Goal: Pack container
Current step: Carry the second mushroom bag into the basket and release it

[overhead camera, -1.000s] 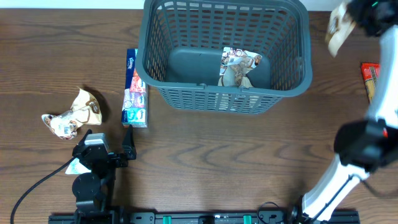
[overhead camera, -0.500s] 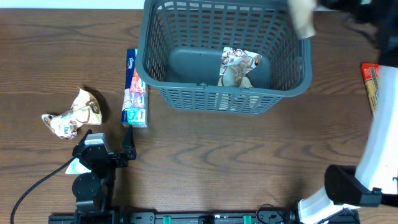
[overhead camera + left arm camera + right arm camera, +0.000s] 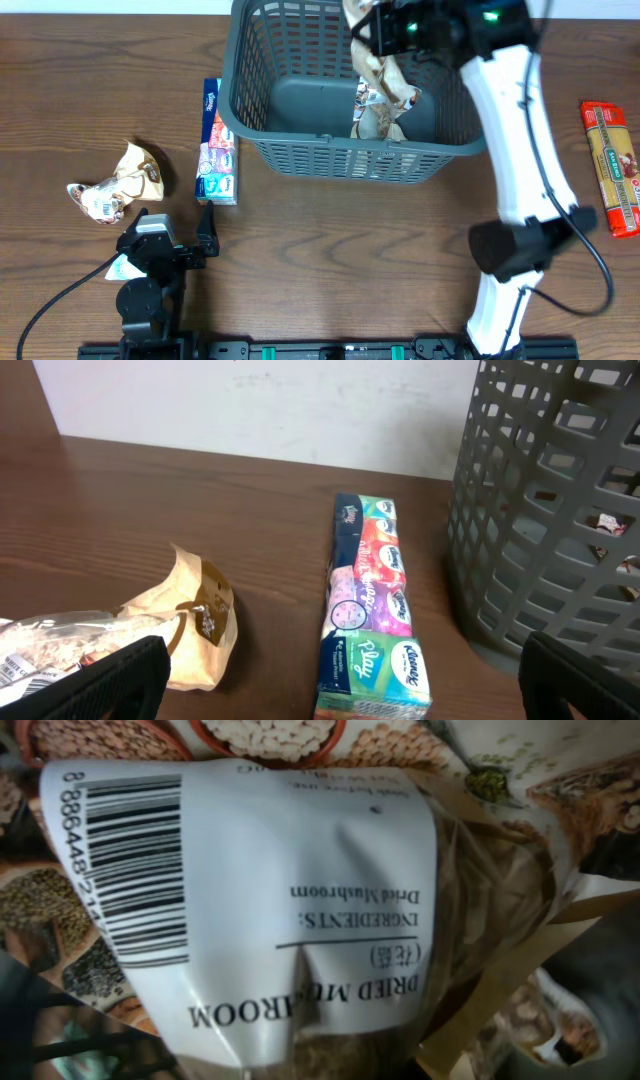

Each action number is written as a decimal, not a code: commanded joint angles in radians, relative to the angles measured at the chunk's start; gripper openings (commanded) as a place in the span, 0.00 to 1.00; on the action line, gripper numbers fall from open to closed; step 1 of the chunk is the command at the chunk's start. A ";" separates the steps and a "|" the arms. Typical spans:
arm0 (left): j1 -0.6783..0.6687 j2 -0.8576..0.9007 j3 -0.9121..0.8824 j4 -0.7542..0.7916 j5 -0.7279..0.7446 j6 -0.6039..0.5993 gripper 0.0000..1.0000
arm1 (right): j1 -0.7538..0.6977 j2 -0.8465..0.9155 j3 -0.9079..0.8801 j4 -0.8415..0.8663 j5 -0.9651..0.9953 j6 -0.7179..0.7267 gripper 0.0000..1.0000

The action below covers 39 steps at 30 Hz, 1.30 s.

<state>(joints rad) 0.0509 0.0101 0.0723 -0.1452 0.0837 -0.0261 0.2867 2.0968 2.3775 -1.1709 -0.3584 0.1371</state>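
Note:
The container (image 3: 300, 150), a dark grey slotted basket, stands at the back centre of the table, and its wall (image 3: 540, 510) fills the right of the left wrist view. One printed packet (image 3: 388, 108) lies inside it. My right gripper (image 3: 385, 28) hangs over the basket's right half, shut on a dried mushroom packet (image 3: 372, 62). That packet's white label (image 3: 250, 890) fills the right wrist view and hides the fingers. My left gripper (image 3: 168, 238) rests open near the front left edge, and its fingertips (image 3: 130, 670) frame a tissue pack (image 3: 368, 600).
The tissue pack (image 3: 218, 140) lies just left of the basket. A crumpled tan and white packet (image 3: 115, 180) sits further left, seen also in the left wrist view (image 3: 190, 620). A red pasta packet (image 3: 610, 165) lies at the right edge.
My right arm has swung left with the dried mushroom packet, from beyond the basket's right side to above its inside. The left arm has not moved.

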 commanded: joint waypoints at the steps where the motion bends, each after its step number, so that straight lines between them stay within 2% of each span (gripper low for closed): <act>1: 0.005 -0.007 -0.029 -0.005 0.014 -0.001 0.99 | 0.007 0.081 -0.006 -0.020 0.034 -0.036 0.01; 13: 0.005 -0.007 -0.029 -0.005 0.014 -0.002 0.99 | 0.014 0.148 -0.009 -0.075 0.083 -0.057 0.02; 15: 0.005 -0.007 -0.029 -0.005 0.014 -0.002 0.99 | 0.014 0.148 -0.009 -0.084 0.093 -0.057 0.22; 17: 0.005 -0.007 -0.029 -0.005 0.014 -0.002 0.99 | 0.014 0.148 -0.009 -0.092 0.093 -0.057 0.52; 20: 0.005 -0.007 -0.029 -0.005 0.014 -0.002 0.99 | 0.014 0.148 -0.009 -0.099 0.092 -0.057 0.86; 22: 0.005 -0.007 -0.029 -0.005 0.014 -0.002 0.99 | 0.014 0.148 -0.009 -0.100 0.089 -0.057 0.99; 30: 0.005 -0.007 -0.029 -0.005 0.014 -0.002 0.99 | 0.014 0.105 0.060 -0.095 0.077 -0.076 0.99; 36: 0.005 -0.007 -0.029 -0.005 0.014 -0.002 0.99 | 0.011 0.014 0.312 -0.100 0.065 -0.145 0.99; 39: 0.005 -0.007 -0.029 -0.005 0.014 -0.002 0.99 | -0.003 -0.055 0.426 -0.134 0.193 -0.242 0.99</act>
<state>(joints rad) 0.0509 0.0101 0.0723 -0.1448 0.0834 -0.0261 0.2855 2.1830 2.6873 -1.2804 -0.2634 0.0109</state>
